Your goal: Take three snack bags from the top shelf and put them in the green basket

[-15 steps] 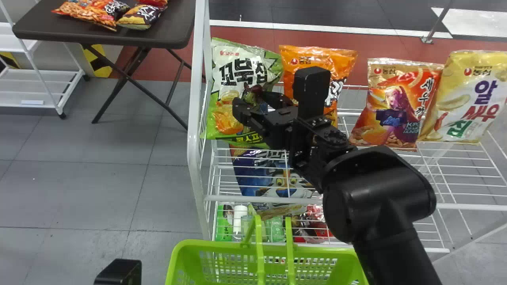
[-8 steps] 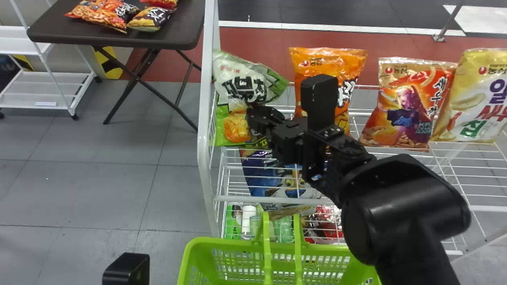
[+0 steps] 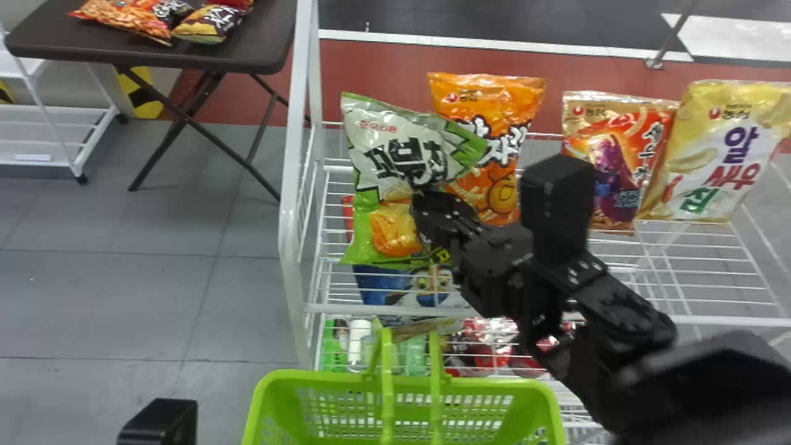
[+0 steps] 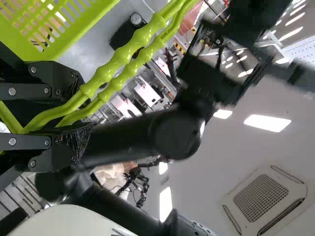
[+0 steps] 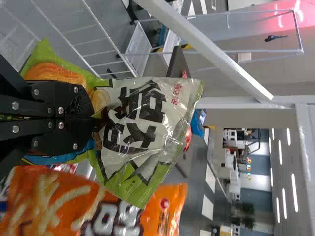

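Observation:
In the head view my right gripper (image 3: 426, 201) is closed on the green and white snack bag (image 3: 395, 148), holding it off the top shelf (image 3: 698, 247), partly in front of the orange bag (image 3: 494, 99). The right wrist view shows that gripper (image 5: 98, 119) pinching the green and white bag (image 5: 142, 113). At the bottom of the head view is part of my left arm (image 3: 162, 420), parked beside the green basket (image 3: 476, 392). In the left wrist view my left gripper (image 4: 74, 115) is shut around the basket's handles (image 4: 118, 61).
A red-orange bag (image 3: 612, 161) and a yellow bag (image 3: 717, 148) stand farther right on the shelf. A white post (image 3: 296, 204) rises at the shelf's left end. Beneath is a lower shelf with a blue bag (image 3: 380, 287). A dark table (image 3: 247, 46) stands back left.
The green and white bag has come forward off its shelf spot and tilted in my right gripper. That arm has drawn back toward the right. The head view has shifted slightly.

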Robot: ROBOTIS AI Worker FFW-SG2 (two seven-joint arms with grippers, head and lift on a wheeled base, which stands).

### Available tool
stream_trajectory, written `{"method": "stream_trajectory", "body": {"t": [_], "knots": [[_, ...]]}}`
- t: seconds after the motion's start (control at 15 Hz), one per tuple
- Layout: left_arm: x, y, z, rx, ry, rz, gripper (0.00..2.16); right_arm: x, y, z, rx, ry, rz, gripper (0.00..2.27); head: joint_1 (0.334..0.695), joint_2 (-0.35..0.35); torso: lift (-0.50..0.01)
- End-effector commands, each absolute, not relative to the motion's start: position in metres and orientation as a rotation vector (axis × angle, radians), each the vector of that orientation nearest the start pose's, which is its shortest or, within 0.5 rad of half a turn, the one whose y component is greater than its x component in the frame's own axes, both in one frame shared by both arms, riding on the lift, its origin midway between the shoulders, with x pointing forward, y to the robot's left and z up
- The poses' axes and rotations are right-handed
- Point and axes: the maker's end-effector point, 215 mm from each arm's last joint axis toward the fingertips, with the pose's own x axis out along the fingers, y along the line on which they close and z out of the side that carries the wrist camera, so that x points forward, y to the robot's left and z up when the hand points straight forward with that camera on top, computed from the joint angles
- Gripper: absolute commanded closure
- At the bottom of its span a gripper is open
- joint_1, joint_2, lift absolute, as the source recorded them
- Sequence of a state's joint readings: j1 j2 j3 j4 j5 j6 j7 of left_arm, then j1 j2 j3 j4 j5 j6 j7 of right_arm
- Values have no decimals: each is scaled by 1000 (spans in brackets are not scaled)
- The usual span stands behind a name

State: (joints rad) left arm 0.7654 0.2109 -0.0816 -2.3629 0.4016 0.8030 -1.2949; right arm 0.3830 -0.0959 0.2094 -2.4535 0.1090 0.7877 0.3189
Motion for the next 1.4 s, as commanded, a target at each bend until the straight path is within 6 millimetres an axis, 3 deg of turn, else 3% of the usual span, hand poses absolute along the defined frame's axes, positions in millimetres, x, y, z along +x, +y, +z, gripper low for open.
{"method": "stream_trajectory", "body": {"t": [0.0,0.13,0.27,0.47,0.6,0.67,0.93,1.33], "knots": [[130,-9,-316,-724,577,-1521,917,390,-130,-277,-81,298,422,2246,695,-191,-40],[135,-11,-317,-719,572,-1506,913,366,-163,-264,-74,307,382,2246,695,-269,-40],[139,-11,-324,-703,588,-1479,910,339,-185,-268,-50,383,382,2246,695,-350,-40],[144,-13,-331,-699,589,-1451,856,287,-190,-303,119,613,410,2243,695,-350,-40],[152,-19,-339,-674,593,-1434,856,234,-196,-340,247,844,408,2243,695,-350,-40],[155,-20,-340,-674,591,-1432,856,222,-195,-348,280,895,405,2243,695,-350,-40],[160,-26,-332,-671,562,-1448,856,216,-177,-341,321,888,487,2243,695,-350,-40],[155,-31,-323,-665,551,-1472,856,198,-129,-383,331,1009,572,2240,695,-350,-40]]}}
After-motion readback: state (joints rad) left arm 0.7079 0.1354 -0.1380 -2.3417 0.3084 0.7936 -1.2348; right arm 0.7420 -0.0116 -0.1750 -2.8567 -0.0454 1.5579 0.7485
